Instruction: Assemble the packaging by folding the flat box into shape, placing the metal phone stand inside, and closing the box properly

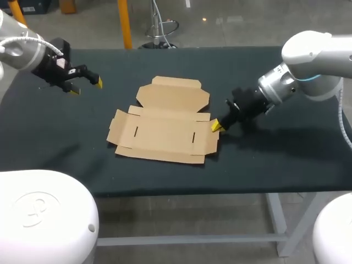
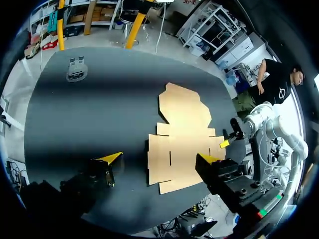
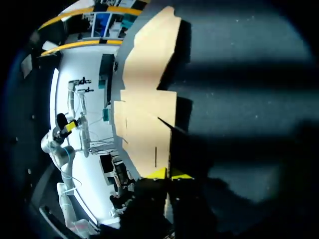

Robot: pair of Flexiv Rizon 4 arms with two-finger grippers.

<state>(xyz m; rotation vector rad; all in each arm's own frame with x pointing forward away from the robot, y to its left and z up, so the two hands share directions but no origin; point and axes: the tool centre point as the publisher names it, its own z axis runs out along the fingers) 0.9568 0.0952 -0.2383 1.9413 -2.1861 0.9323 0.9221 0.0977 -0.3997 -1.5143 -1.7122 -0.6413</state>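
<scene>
Closest to the lens in the left wrist view, the left gripper (image 2: 160,158) is seen released, its yellow tips spread wide. It is held above the far left part of the table (image 1: 275,154), well apart from the flat box (image 1: 162,124). That box is laid unfolded near the table's middle, with its lid panel turned toward the far edge and its side flaps spread flat. The right gripper (image 1: 215,126) is set low at the box's right side flap. It is clenched on the cardboard.

A small pale object (image 2: 76,69) is seen on the table ahead of the left gripper, well apart from the box. It is taken to be the metal phone stand, though it is too small for certainty.

Folding is judged barely begun, with the right flap as the step in hand. That flap is best caught close to its crease and raised along the fold line. The base panel should be pressed down by the free gripper, so that the light sheet is not dragged across the table.
</scene>
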